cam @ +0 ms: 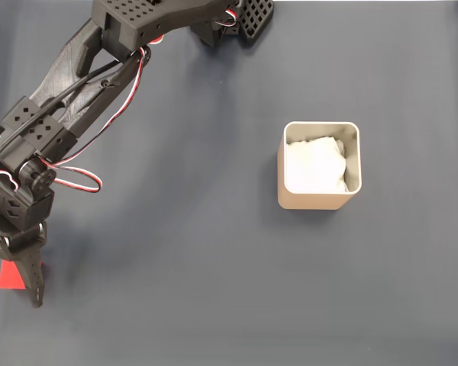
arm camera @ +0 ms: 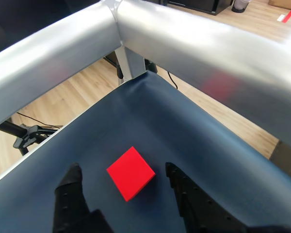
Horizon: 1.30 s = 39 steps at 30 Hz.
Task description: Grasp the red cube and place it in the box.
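Dark blue cloth covers our table. We hold our gripper open, its fingers either side of the cube at the cloth's left edge. Grasp, carry and drop into the box, well apart, all remain.

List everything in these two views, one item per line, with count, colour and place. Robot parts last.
red cube: one, bright red, on the cloth near the table corner, between the open fingers in the wrist view; partly hidden under the gripper at the lower left of the fixed view.
box: one, beige, right of centre in the fixed view, standing apart from the arm.
padding: one white wad, inside the box.
table cloth: one, dark blue-grey, covering the table.
frame rails: two, silver, meeting at the table corner in the wrist view.
floor: light wood, beyond the table edge.
arm: one, black with red and white wires, upper left.
gripper: one, black, open around the cube.
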Tool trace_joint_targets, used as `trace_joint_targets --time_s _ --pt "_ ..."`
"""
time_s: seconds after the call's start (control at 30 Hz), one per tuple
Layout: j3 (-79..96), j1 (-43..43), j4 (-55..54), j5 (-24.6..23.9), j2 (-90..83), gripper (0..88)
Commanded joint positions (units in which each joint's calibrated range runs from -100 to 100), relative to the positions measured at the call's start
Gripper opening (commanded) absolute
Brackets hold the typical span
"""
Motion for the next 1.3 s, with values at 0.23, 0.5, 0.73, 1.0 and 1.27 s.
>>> trace_joint_targets --time_s 0.23,0.5,0.73,1.0,1.27 --pt "0.7 -0.5 -0.3 2.4 -1.8 12.6" --pt "1.3 -0.9 3.7 2.8 -2.6 1.0" --pt "1.4 -1.0 4.4 2.4 -3.0 0.3" --pt "2.1 -0.8 4.8 2.3 -3.7 0.3" --pt "9.5 -0.7 4.8 2.5 -10.0 0.3"
